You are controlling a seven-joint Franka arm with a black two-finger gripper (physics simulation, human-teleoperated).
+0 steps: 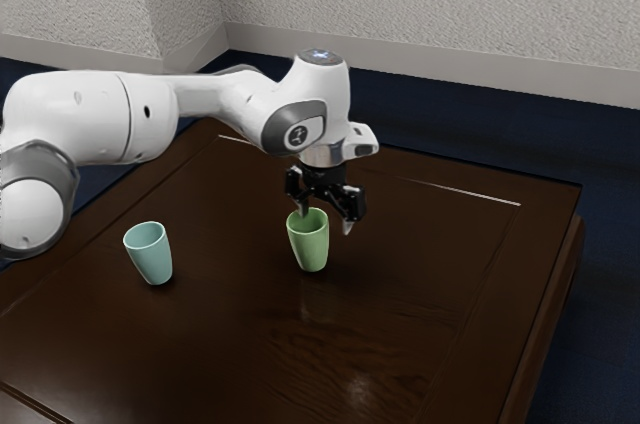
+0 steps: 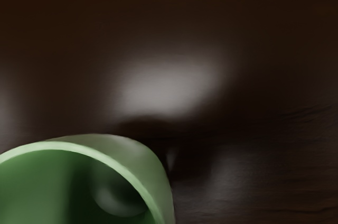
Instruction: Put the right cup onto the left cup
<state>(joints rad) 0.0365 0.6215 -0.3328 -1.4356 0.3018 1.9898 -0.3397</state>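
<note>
The green cup (image 1: 309, 245) stands upright on the table in the exterior view, right of the teal cup (image 1: 152, 256), which is also upright. My gripper (image 1: 326, 220) is open at the green cup's mouth: one fingertip is over or just inside the opening, the other beyond the rim on the exterior view's right. Whether either finger touches the cup, I cannot tell. Close under my hand, the wrist view has the green cup (image 2: 139, 155) with its mouth facing up toward the camera and part of its inside visible.
Both cups are on a dark brown wooden table (image 1: 230, 354), whose far edge runs behind the arm. Bare tabletop lies between the cups and in front of them. Pale walls rise beyond the blue floor.
</note>
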